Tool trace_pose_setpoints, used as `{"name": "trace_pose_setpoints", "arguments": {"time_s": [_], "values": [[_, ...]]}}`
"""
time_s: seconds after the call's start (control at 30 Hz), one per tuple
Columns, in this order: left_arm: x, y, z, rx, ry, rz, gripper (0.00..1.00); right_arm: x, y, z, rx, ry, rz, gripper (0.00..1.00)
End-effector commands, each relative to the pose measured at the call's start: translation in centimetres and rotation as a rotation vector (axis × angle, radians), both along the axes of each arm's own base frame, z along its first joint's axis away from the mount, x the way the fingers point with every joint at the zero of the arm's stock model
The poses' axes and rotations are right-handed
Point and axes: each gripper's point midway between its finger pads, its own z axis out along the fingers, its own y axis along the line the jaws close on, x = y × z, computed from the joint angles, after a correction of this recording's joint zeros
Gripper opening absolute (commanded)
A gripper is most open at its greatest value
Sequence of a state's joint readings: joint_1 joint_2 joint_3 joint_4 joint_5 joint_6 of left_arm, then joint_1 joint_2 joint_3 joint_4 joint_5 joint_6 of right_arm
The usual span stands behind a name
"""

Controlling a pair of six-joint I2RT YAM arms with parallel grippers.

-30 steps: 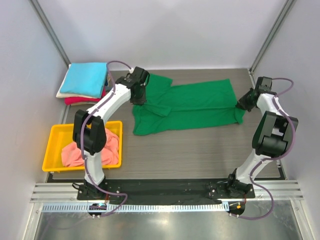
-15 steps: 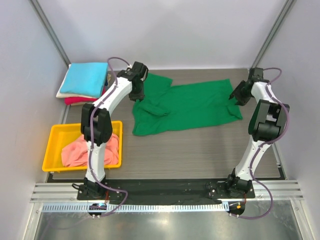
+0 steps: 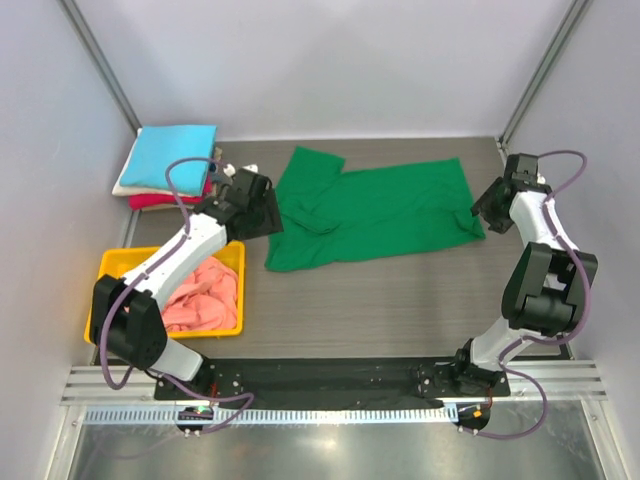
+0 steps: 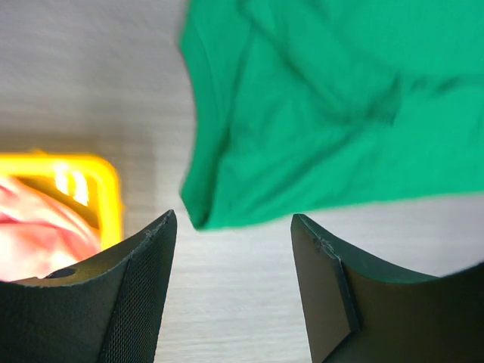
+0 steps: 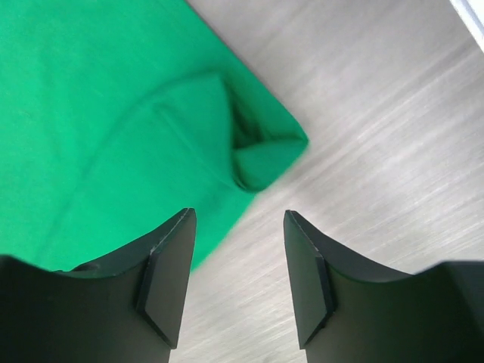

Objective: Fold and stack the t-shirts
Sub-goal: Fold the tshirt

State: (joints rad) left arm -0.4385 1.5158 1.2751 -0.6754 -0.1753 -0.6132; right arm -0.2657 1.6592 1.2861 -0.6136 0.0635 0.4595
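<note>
Starting at the near edge of the tabletop (image 3: 400, 300), the two arm bases sit bolted side by side. Just beyond the left base lies a yellow tray (image 3: 98, 295). A salmon-pink t-shirt (image 3: 205, 290) is bunched loosely inside it, filling its right part.

The left arm reaches across the tray's far right corner. Its left end effector (image 3: 262, 213) hangs just beside the left edge of the green t-shirt (image 3: 390, 210). In the left wrist view the fingers (image 4: 136, 302) stand well apart, with only bare wood grain and the shirt's near corner showing between them, so nothing is gripped.

The green t-shirt lies spread across the middle of the tabletop, its length running left to right. It is wrinkled rather than flat, with a sleeve angled toward the far left.

At the shirt's right end, the right end effector (image 3: 488, 205) hovers over the cloth's edge. The right wrist view shows its jaws parted and empty, above a small rolled-over lump of green cloth where the edge meets the wood.

Farthest away, in the far left corner, folded t-shirts sit in a stack. A sky-blue t-shirt (image 3: 175, 158) is on top, a cream t-shirt (image 3: 128, 188) peeks out beneath it, and a red t-shirt (image 3: 160, 201) is below that.
</note>
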Motion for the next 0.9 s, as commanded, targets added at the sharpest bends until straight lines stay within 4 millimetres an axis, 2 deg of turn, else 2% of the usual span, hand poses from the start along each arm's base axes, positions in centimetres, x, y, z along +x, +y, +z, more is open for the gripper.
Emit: {"name": "trace_pose_setpoints", "arguments": {"time_s": [0.0,0.03,0.07,0.1,0.13,0.17,0.27,0.43,0.6,0.7,0.87], "values": [[-0.7,-2.5,-2.4,-0.096,-0.029,0.002,0.64,-0.8,-0.5,-1.5,-0.029,-0.001,-0.028,0.55],[-1.3,-2.7,-2.7,-0.111,-0.028,0.004,0.64,-0.8,-0.4,-1.8,-0.023,-0.001,-0.022,0.54],[-2.0,-2.5,-4.2,-0.111,-0.012,0.008,0.64,-0.8,-0.1,-2.1,-0.016,0.001,-0.011,0.53],[-2.4,-2.4,-4.8,-0.123,-0.005,0.024,0.64,-0.8,-0.1,-2.4,-0.015,0.007,-0.01,0.52],[-2.3,-2.5,-4.9,-0.141,-0.024,0.03,0.64,-0.8,-0.2,-2.9,-0.017,0.02,-0.011,0.52],[-3.2,-2.1,-6.3,-0.135,0.0,0.035,0.64,-0.9,-0.4,-3.2,-0.028,0.032,-0.012,0.51],[-3.6,-2.0,-7.6,-0.158,0.001,0.059,0.64,-0.8,-0.8,-4.0,-0.033,0.053,-0.026,0.51],[-3.0,-1.7,-8.4,-0.159,-0.036,0.082,0.66,0.1,-1.7,-4.1,-0.057,0.044,-0.046,0.51],[-2.8,-2.2,-10.7,-0.166,-0.006,0.087,0.68,0.4,-2.6,-5.5,-0.039,0.071,-0.071,0.5],[-2.7,-2.4,-11.7,-0.172,0.014,0.089,0.67,0.5,-3.3,-6.1,-0.036,0.074,-0.086,0.49],[-2.1,-2.2,-12.8,-0.141,0.013,0.095,0.63,1.5,-5.1,-6.0,0.013,0.023,-0.131,0.45]]}}
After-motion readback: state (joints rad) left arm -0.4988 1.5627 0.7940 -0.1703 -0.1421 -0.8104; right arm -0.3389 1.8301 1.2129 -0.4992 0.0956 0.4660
